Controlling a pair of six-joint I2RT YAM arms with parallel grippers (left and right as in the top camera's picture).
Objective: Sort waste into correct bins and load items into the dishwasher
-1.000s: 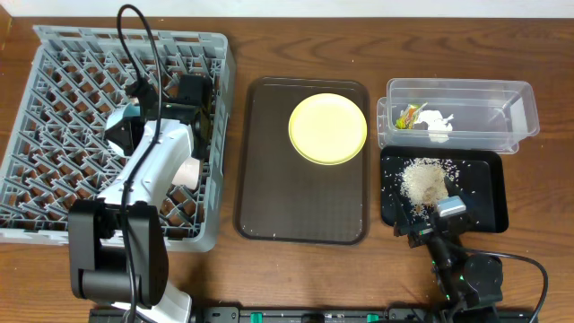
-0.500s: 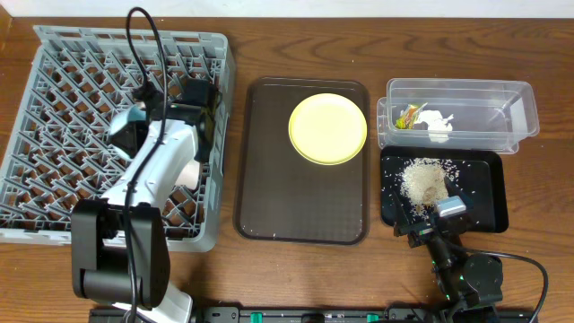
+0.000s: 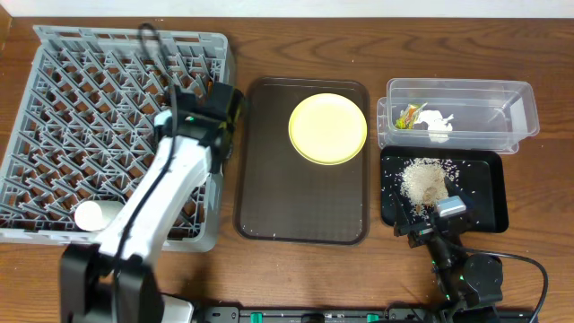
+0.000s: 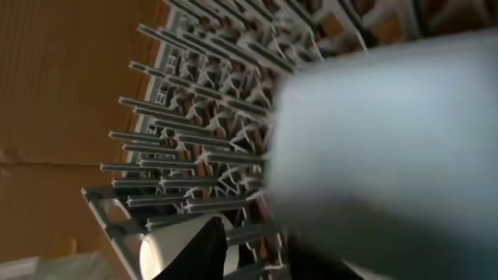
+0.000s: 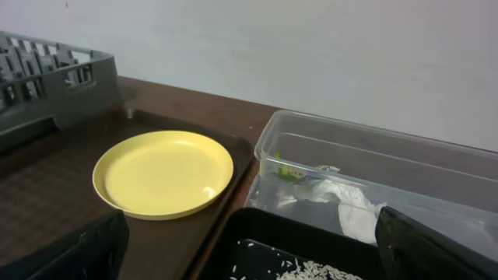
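Overhead, your left arm (image 3: 170,179) hung over the edge of the dish rack (image 3: 54,108), the yellow plate (image 3: 327,128) rightward on the brown tray (image 3: 269,197), nearer this arm. Left wrist blurred: you couldn't tell the left jaws. Right wrist: right jaws spread, empty.

- dish rack (image 3: 54,108): grey, an open criss-cross grid
- cup (image 3: 91,215): white
- serving tray (image 3: 269,197): dark brown
- plate (image 3: 327,128): plain yellow
- tub (image 3: 502,94): clear
- wrapper (image 3: 410,114): green and yellow
- tissue (image 3: 437,123): white
- shallow tray (image 3: 489,193): black, speckled with stray grains
- rice scraps (image 3: 421,179): pale cream
- table (image 3: 404,45): reddish-brown wood grain
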